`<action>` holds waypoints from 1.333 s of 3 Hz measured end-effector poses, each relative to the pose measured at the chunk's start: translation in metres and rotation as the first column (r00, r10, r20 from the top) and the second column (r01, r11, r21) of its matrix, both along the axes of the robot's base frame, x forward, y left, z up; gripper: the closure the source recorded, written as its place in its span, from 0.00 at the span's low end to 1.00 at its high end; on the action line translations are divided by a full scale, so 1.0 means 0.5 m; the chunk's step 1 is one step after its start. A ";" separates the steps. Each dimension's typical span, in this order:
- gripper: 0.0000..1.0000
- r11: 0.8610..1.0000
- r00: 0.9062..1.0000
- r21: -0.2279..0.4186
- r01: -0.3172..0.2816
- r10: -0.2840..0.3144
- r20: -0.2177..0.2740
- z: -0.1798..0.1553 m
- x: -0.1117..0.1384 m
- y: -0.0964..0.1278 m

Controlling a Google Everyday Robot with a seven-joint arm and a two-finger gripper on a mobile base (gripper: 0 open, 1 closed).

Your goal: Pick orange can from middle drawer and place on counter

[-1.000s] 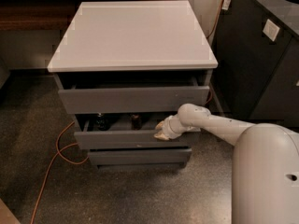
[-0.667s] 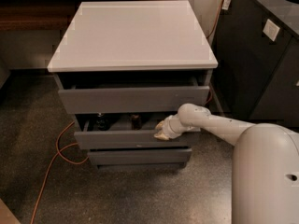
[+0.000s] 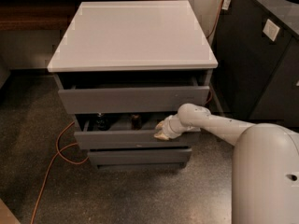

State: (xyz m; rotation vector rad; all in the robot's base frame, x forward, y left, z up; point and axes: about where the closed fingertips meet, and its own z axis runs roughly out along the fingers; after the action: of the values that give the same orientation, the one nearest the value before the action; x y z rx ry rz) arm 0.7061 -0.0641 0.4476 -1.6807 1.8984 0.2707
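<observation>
- One step is looking done: the middle drawer (image 3: 121, 139) is standing pulled open.
- The orange can (image 3: 136, 121) is sitting upright inside it, about midway along the front edge, not yet lifted; a dark can (image 3: 100, 122) is standing toward the left corner.
- The claw (image 3: 161, 130) is hanging at the drawer's front edge toward its right corner, near the orange can and not touching it; whether it is apart or together cannot be told.
- Grasping, lifting and setting the can on the desk (image 3: 133, 36) are all remaining.
</observation>
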 end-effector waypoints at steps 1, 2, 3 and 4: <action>1.00 1.000 1.000 0.000 0.000 0.000 0.000 0.000 0.000 0.000; 0.82 1.000 1.000 0.000 0.000 0.000 0.000 0.000 0.000 0.000; 0.59 1.000 1.000 0.000 0.000 0.000 0.000 0.000 0.000 0.000; 0.35 1.000 1.000 0.000 0.000 0.000 0.000 0.000 0.000 0.000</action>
State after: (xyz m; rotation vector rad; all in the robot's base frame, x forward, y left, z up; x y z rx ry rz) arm 0.7059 -0.0639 0.4477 -1.6807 1.8981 0.2712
